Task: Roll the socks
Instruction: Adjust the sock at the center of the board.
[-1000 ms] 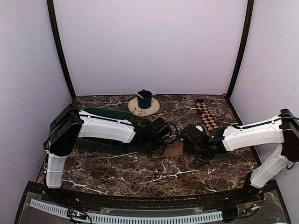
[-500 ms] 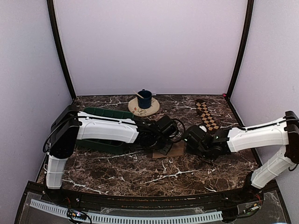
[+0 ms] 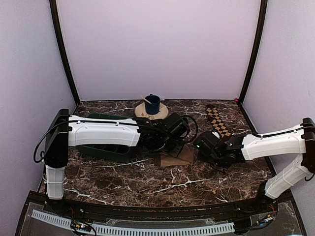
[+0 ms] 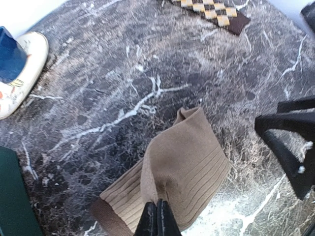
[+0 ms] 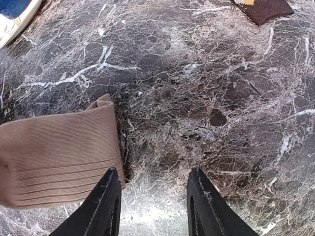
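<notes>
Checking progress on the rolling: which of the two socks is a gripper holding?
The plain tan sock: the left gripper pinches its folded fabric mid-table. The checkered sock lies flat and untouched toward the back right.

Tan sock (image 4: 184,169); brown-and-cream checkered sock (image 4: 209,9)

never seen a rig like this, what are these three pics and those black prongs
A left arm and a right arm work at a marble table. One picture looks down from above; the others come from a camera on each wrist, so the black prongs are each arm's tool. The left tool is shut on a fold of the tan sock. The right tool is open beside it, holding nothing. A checkered sock, a blue cup on a plate and a green tray lie nearby.
</notes>
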You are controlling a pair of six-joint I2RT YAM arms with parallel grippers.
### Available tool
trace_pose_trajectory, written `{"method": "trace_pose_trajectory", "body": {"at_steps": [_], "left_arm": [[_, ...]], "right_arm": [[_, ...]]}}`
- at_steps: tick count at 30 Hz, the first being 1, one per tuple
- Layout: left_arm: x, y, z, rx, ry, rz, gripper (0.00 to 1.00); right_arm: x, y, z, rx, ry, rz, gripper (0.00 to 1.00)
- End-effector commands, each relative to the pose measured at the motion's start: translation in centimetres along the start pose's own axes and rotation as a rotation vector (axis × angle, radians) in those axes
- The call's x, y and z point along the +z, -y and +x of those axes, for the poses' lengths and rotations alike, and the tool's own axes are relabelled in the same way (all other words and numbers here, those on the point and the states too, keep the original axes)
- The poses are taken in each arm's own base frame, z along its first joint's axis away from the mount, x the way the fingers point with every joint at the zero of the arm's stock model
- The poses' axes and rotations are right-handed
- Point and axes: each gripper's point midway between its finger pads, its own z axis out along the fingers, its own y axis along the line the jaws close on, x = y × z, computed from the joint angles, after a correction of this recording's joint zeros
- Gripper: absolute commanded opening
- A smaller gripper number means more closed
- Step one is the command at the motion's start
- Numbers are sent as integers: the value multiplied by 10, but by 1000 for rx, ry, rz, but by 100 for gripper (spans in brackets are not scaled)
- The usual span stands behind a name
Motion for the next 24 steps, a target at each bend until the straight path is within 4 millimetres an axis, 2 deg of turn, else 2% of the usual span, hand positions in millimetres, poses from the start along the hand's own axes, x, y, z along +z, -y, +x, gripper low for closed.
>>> {"method": "trace_pose_trajectory", "body": {"at_steps": [1, 9, 24], "left_arm": [[-39, -7, -28, -21, 77, -7, 0], [-48, -12, -29, -26, 88, -22, 0], [-50, -26, -10, -31, 68, -65, 0]], "right_arm": [[2, -1, -7, 13, 33, -6, 42], [6, -9, -7, 1, 29, -12, 42], [21, -27, -6, -36, 20, -19, 42]]}}
